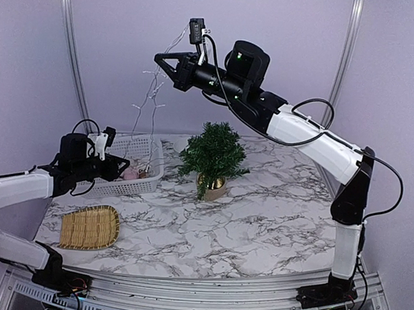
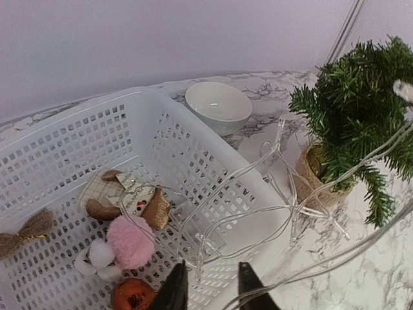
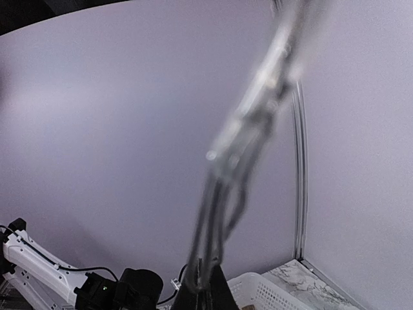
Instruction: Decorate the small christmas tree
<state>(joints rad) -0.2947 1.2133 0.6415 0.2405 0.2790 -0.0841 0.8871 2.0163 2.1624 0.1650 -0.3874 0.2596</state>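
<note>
Tree (image 1: pixel 214 154) stands upright at centre of surface (image 1: pixel 272 226), open marble right and near. Right jaws clamp light string (image 1: pixel 151 91) high; left jaws narrowly apart over basket (image 1: pixel 135 146).

I have a white perforated plastic basket (image 1: pixel 128 146) sitting at the far left of the marble-patterned table (image 1: pixel 273 220), and a white bowl (image 2: pixel 218 106) just beside its far right corner. A shallow woven tray (image 1: pixel 89 227) lies nearer my edge on the left, apart from the basket. Pale walls close off the back.
</note>
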